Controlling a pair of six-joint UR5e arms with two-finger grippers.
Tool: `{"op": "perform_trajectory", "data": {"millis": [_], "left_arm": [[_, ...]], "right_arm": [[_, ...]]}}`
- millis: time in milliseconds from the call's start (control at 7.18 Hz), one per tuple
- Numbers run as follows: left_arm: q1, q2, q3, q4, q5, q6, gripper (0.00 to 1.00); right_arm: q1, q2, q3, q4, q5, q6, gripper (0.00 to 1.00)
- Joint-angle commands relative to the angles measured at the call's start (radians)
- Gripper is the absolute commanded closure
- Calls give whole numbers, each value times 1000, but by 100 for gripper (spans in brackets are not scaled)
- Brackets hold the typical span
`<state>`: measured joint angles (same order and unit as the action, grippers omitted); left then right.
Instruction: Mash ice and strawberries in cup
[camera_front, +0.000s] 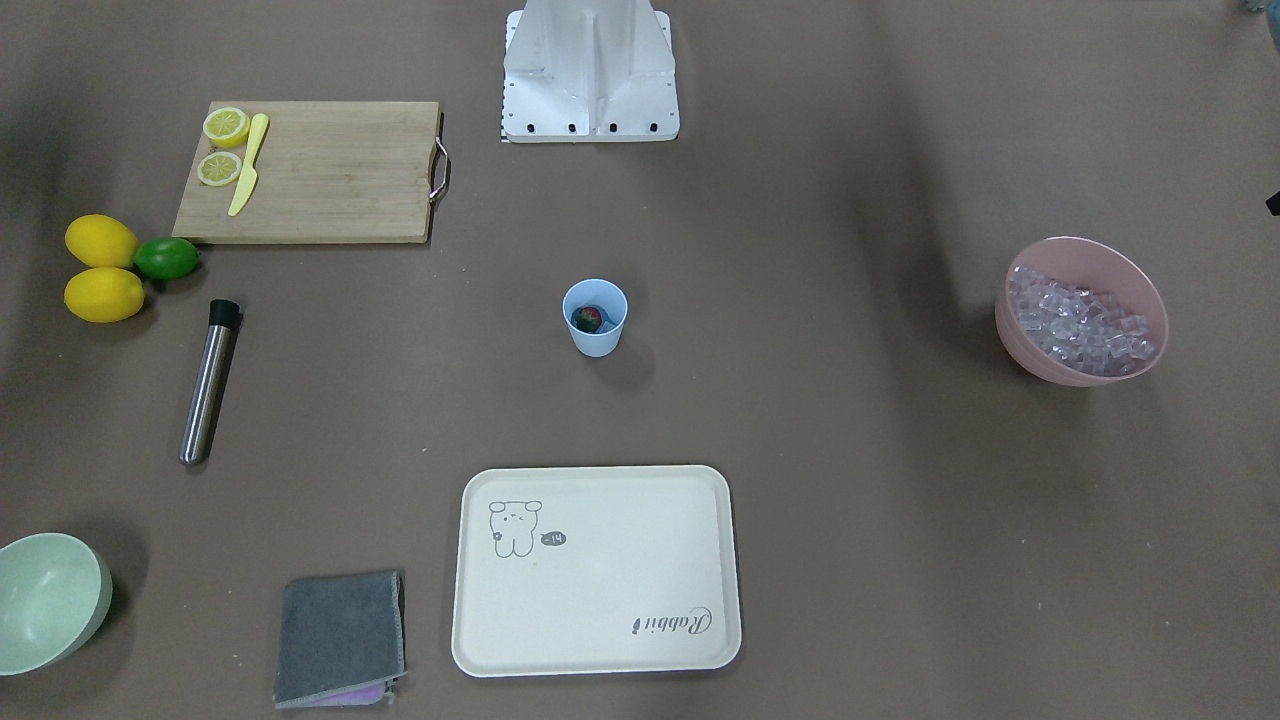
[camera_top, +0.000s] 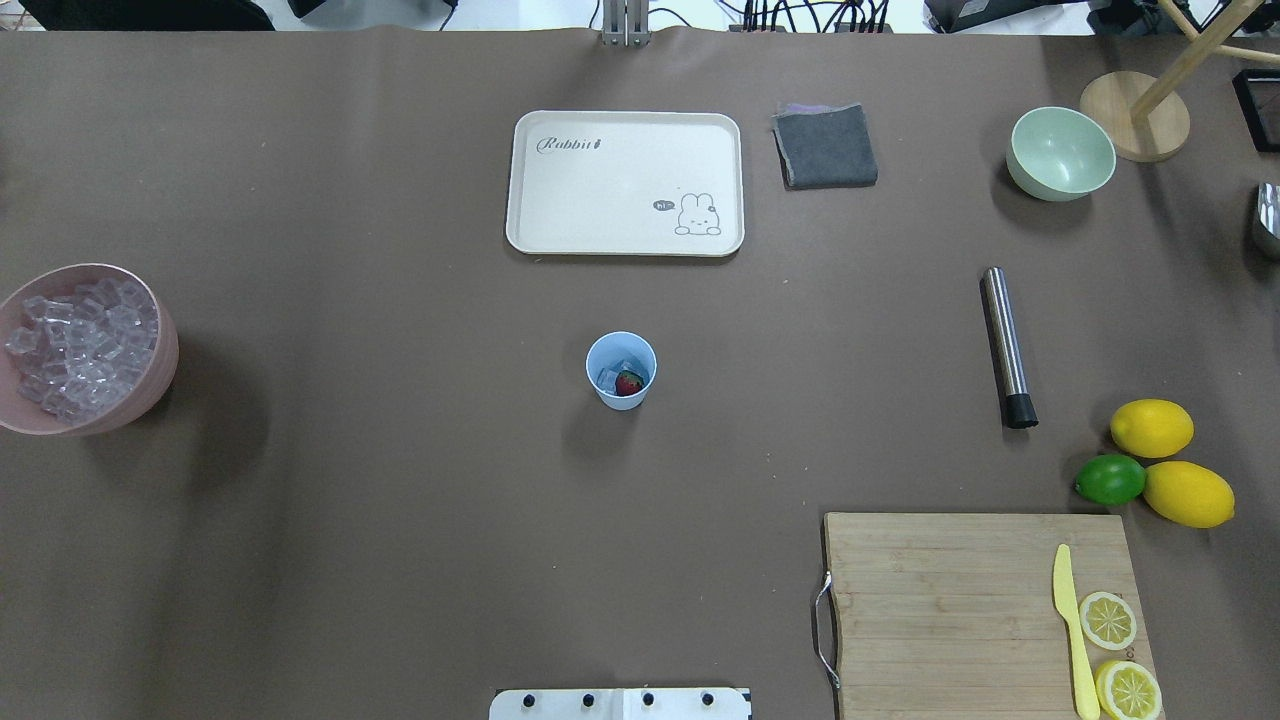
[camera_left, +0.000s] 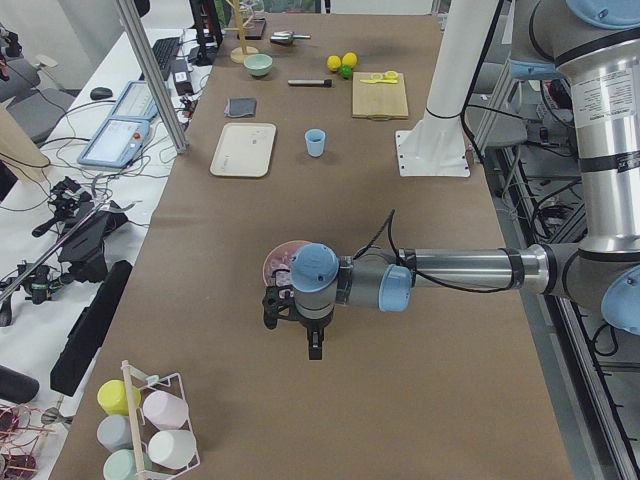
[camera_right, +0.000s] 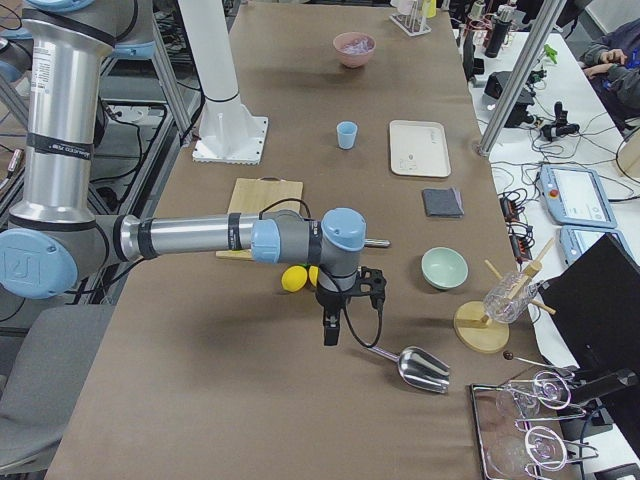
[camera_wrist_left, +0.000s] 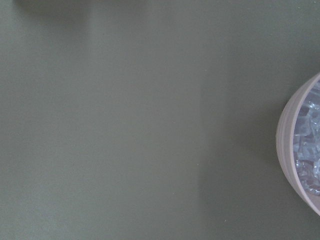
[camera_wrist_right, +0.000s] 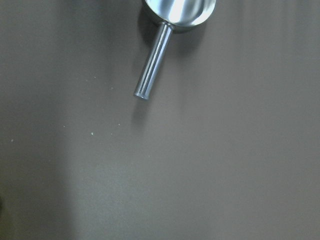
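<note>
The light blue cup (camera_top: 621, 370) stands upright mid-table, also in the front view (camera_front: 595, 318). In it lie a red strawberry (camera_top: 629, 383) and a few clear ice cubes (camera_top: 608, 376). More ice (camera_front: 1080, 322) fills a pink bowl (camera_front: 1030, 352). My left gripper (camera_left: 313, 345) hangs over the table beside that bowl, far from the cup. My right gripper (camera_right: 330, 333) hangs near a metal scoop (camera_right: 422, 368) at the other end. Both show only in the side views, so I cannot tell whether they are open or shut.
A steel muddler (camera_top: 1005, 347) lies right of the cup. A cream tray (camera_top: 625, 180), a grey cloth (camera_top: 825, 146) and a pale green bowl (camera_top: 1060, 152) sit at the far side. A cutting board (camera_top: 950, 610) holds a yellow knife and lemon halves, beside two lemons and a lime (camera_top: 1110, 480).
</note>
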<state>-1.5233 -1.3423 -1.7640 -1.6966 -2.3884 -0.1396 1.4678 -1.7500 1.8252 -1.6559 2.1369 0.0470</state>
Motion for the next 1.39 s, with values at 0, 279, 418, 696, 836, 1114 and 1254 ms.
{"op": "perform_trajectory", "data": {"millis": [0, 279, 418, 696, 836, 1114, 1254], "left_arm": [[0, 0, 1, -1, 0, 0, 0], [0, 2, 0, -3, 0, 0, 0], [0, 2, 0, -3, -2, 0, 0], [0, 2, 0, -2, 2, 0, 0], [-9, 3, 0, -2, 2, 0, 0], [-44, 27, 8, 6, -2, -2, 0], [-79, 41, -8, 5, -8, -2, 0]], "right_arm": [[2, -9, -41, 7, 36, -1, 0], [20, 1, -31, 8, 72, -3, 0], [20, 4, -24, 10, 80, -7, 0], [20, -2, 25, 8, 75, -3, 0], [26, -6, 29, 10, 77, -3, 0], [26, -3, 32, 10, 80, -3, 0], [26, -3, 49, 10, 80, -1, 0]]}}
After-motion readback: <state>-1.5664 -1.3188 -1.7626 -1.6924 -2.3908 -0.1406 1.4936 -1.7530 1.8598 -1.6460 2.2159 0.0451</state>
